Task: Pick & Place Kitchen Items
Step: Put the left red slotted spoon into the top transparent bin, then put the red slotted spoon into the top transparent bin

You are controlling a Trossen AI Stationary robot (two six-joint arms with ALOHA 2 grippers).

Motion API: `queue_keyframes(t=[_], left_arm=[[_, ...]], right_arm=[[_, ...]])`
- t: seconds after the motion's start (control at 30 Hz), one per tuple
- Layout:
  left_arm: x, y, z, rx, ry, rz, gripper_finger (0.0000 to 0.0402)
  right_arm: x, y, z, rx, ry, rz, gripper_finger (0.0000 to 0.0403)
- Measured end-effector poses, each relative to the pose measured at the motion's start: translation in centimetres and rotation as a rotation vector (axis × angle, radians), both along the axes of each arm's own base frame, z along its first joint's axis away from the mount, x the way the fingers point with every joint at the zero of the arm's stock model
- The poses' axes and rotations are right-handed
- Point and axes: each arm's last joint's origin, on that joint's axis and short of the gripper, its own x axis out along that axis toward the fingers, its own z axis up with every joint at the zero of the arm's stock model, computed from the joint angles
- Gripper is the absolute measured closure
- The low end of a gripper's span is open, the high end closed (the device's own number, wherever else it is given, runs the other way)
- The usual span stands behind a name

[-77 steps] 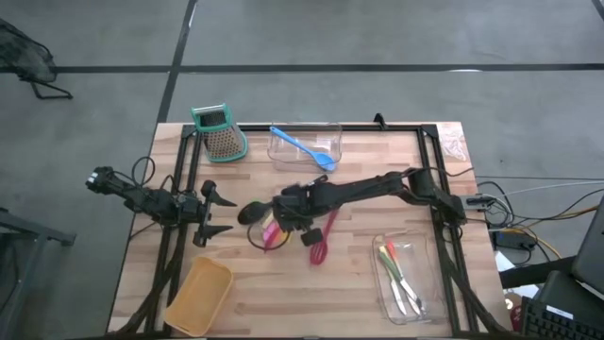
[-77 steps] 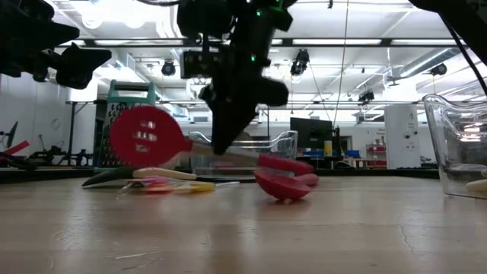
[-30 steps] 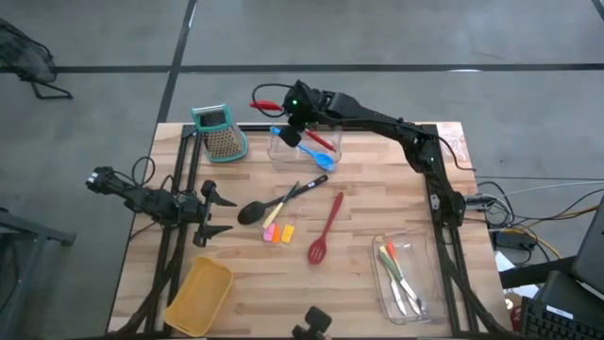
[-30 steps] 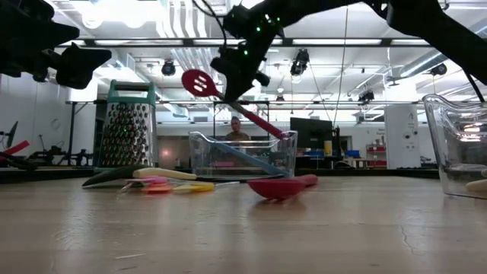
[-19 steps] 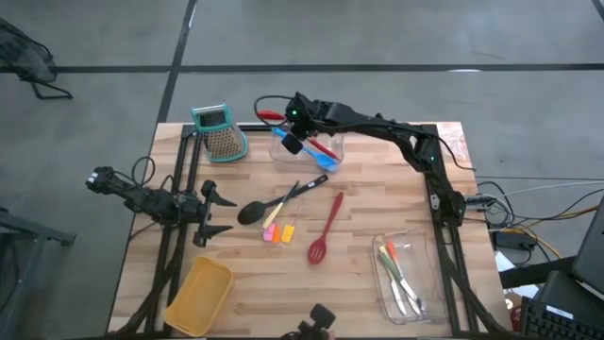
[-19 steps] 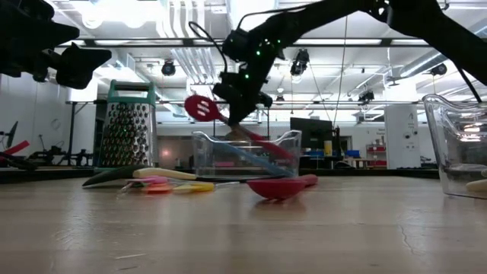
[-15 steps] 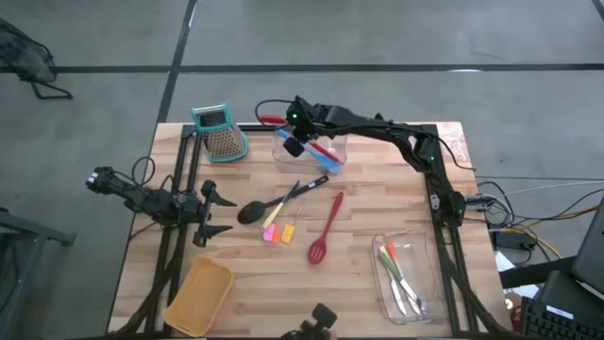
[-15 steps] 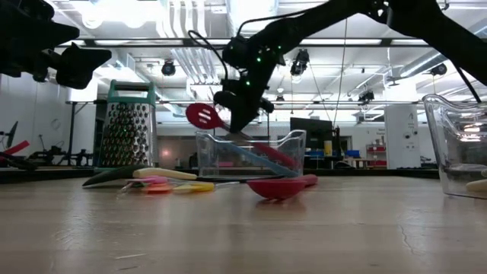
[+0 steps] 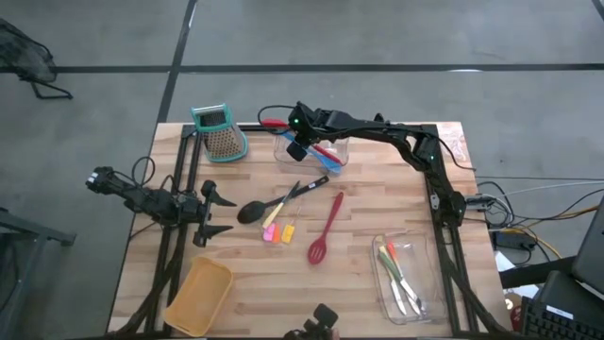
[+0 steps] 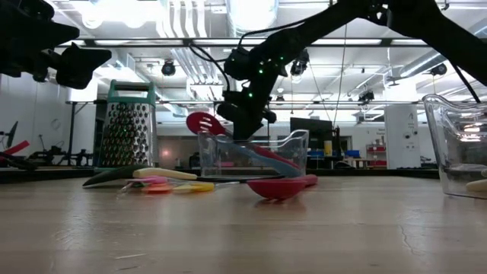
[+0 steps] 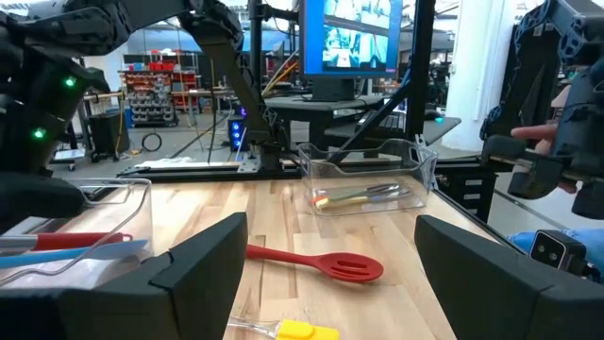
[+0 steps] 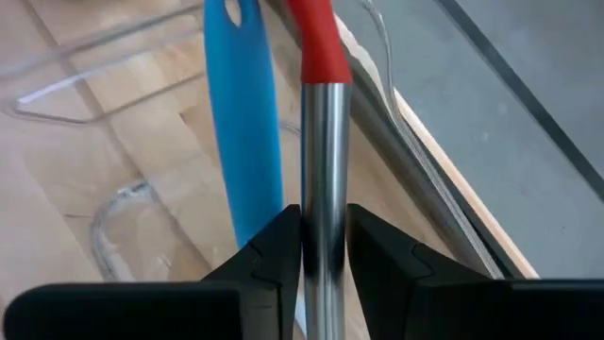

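Red slotted spatula (image 10: pixel 204 122) lies slanted across the clear bin (image 9: pixel 335 157) at the table's far edge, its head poking over the rim and its steel shaft (image 12: pixel 324 179) between the right gripper (image 9: pixel 300 142) fingers, which sit close on it. Blue spoon (image 12: pixel 241 123) lies beside it in the bin. Spatula's lower end shows through the bin wall. Right arm reaches across, angled down. Left gripper (image 9: pixel 213 215) waits at the left side, fingers spread wide.

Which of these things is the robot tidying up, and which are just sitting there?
Being tidied: red slotted spoon in the right gripper, blue spoon, black ladle, second red spoon, small pink and orange pieces.
Just there: grater, clear bin, tan bin.
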Motion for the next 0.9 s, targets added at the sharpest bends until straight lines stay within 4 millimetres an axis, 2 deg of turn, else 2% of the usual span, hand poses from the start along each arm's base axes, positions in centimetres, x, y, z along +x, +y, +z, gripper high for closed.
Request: queue_keyframes(t=[0.27,0.5,0.63,0.73,0.9], left_arm=[[0.0,0.0,0.0,0.000,0.000,0.000,0.0090],[0.0,0.0,0.0,0.000,0.000,0.000,0.0090],[0.0,0.0,0.0,0.000,0.000,0.000,0.0090],[0.0,0.0,0.0,0.000,0.000,0.000,0.0090],[0.0,0.0,0.0,0.000,0.000,0.000,0.0090]], right_arm=[[0.7,0.3,1.8,-0.033,-0.028,0.037,0.0274],[1.6,2.0,4.1,-0.072,-0.021,0.128,0.0233],[1.7,4.0,5.6,-0.085,0.060,0.238,0.0216],[1.5,6.3,6.5,-0.062,0.159,0.321,0.0208],[1.2,11.2,6.1,0.012,0.331,0.559,0.0206]])
